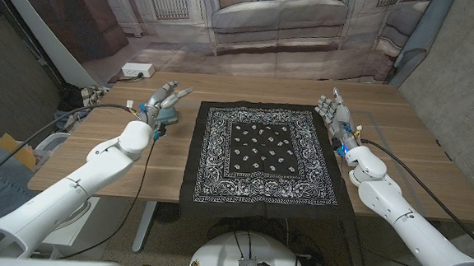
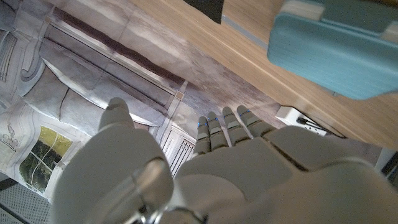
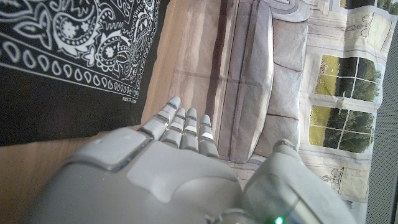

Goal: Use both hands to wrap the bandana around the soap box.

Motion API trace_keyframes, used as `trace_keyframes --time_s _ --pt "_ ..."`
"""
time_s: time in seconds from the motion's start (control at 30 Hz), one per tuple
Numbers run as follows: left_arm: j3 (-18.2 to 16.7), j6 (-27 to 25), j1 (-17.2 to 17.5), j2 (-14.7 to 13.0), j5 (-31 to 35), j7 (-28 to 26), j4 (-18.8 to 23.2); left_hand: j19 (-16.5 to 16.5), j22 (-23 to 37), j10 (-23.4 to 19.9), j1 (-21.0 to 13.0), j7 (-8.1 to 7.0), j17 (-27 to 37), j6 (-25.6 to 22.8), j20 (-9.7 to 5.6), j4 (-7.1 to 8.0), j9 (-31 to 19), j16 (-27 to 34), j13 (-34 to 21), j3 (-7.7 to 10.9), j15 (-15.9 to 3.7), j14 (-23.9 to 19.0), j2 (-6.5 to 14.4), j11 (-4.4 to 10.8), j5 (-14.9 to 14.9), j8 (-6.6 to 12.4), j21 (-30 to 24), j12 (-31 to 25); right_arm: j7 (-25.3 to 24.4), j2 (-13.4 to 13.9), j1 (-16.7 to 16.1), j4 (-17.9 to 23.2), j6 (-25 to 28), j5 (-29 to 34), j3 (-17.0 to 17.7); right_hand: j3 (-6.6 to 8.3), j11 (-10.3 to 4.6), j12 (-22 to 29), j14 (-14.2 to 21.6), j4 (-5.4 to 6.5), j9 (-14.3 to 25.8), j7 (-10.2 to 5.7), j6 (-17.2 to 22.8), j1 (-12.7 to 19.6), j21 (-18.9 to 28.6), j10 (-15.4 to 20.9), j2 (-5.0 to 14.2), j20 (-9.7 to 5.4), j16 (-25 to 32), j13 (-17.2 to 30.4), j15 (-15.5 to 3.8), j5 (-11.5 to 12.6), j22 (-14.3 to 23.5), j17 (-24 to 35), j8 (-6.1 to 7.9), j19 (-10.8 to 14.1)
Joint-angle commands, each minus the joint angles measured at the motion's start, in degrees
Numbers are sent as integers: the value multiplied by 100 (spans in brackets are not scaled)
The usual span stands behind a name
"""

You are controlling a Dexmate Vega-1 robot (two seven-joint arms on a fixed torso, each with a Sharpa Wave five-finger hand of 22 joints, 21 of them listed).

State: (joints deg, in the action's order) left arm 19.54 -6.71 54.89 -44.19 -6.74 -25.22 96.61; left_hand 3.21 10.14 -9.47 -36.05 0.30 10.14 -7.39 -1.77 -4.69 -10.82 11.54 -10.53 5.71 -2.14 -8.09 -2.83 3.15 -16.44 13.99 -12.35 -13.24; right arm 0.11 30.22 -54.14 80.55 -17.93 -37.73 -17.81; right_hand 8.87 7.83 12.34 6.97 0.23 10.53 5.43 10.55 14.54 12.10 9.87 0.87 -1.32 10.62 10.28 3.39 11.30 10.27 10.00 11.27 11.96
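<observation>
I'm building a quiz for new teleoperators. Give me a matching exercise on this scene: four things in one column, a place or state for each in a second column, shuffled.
Things:
1. bandana
2. soap box
3. left hand
4. right hand

Places or states:
A. open, beside the bandana's far right corner
B. spread flat at the table's middle
C. teal, left of the bandana
D. open, at the soap box

Pairs: 1-B, 2-C, 3-D, 4-A
</observation>
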Motion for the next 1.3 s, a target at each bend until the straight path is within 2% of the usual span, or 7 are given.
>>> trace_keyframes --time_s 0.03,0.23,0.43,0.7,0.8,1.07,1.3 --pt "162 -665 1 -139 709 -604 232 25 18 -75 -64 -17 3 -84 -48 -54 -8 40 -30 21 -27 -54 -6 -1 32 34 -24 -37 -33 -50 -35 92 -165 48 -1 -5 -25 36 69 -37 23 -16 39 48 19 63 14 -8 34 25 -7 16 33 25 19 35" --pt "390 -1434 -135 -299 1072 -535 475 20 20 -89 -98 -21 3 -93 -37 -71 -9 29 -31 17 -28 -60 -14 -8 38 25 -15 -29 -107 20 -186 271 -250 32 101 -7 -30 30 63 -44 24 -17 48 51 15 58 17 -5 26 26 -3 14 33 26 19 37" --pt "917 -2599 -423 -461 1881 -490 756 57 21 -172 -157 -7 4 -142 -96 -100 -11 34 -33 9 -37 -139 -29 17 48 18 -16 -34 -248 91 -419 547 -250 -52 234 -16 -25 38 89 -42 24 -27 86 37 14 91 17 -5 32 27 2 11 34 29 30 47" --pt "1402 -3458 -727 -551 2597 -324 887 122 21 -246 -220 -22 5 -189 -129 -124 -13 33 -34 11 -48 -199 -23 1 53 13 -27 -38 -355 133 -648 744 -321 -128 369 -22 -20 40 111 -38 25 -36 114 24 16 110 25 4 36 28 -10 8 35 32 36 66" --pt "1576 -3802 -835 -608 2859 -187 964 130 20 -271 -249 -34 5 -209 -126 -136 -14 25 -35 11 -55 -207 -21 57 55 10 -23 -36 -350 129 -713 781 -361 -188 418 -25 -24 44 120 -35 25 -38 127 16 16 127 29 8 37 28 -11 7 35 33 38 72" --pt "1774 -4283 -931 -771 3213 103 1092 220 20 -307 -325 -56 4 -233 -120 -167 -16 16 -36 14 -90 -246 -20 45 56 -4 -43 -23 -422 146 -829 877 -406 -228 520 -35 -26 47 147 -27 25 -51 165 -6 18 147 33 22 43 29 -8 5 36 36 47 89" --pt "2034 -4608 -1104 -907 3559 440 1116 348 18 -496 -539 -134 2 -343 -108 -261 -21 21 -43 29 -148 -382 -38 171 44 -2 -57 -47 -336 138 -751 849 -374 -298 521 -44 -29 48 160 -22 25 -57 187 -24 21 160 32 25 44 29 -8 3 37 38 50 104"
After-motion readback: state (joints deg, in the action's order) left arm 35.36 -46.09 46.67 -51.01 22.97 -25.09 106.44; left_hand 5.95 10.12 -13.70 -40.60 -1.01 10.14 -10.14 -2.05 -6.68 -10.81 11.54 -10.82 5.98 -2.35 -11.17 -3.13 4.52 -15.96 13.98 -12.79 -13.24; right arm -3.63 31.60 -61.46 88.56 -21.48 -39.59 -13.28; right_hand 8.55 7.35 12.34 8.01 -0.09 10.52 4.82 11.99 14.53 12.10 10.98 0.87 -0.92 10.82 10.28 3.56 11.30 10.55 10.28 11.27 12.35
